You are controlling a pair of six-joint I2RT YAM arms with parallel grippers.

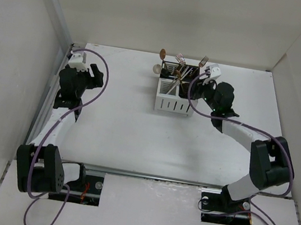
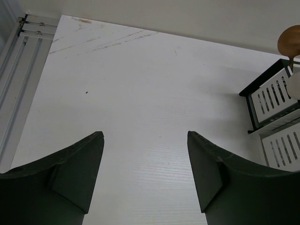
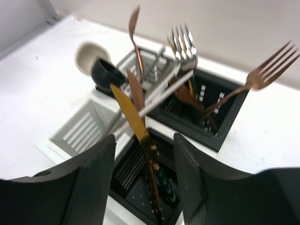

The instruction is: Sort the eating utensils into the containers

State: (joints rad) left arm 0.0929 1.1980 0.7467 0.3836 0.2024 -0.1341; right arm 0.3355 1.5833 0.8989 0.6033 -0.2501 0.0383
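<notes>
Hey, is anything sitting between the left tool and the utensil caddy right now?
Nothing visible. The left tool hangs open over bare table, and the caddy stands off to its right with only table between them.

No legible text, label, brand, number or sign is found in any of the three views. The caddy (image 1: 172, 103) and the cutlery (image 3: 183, 47) show plain, unmarked surfaces wherever visible.
</notes>
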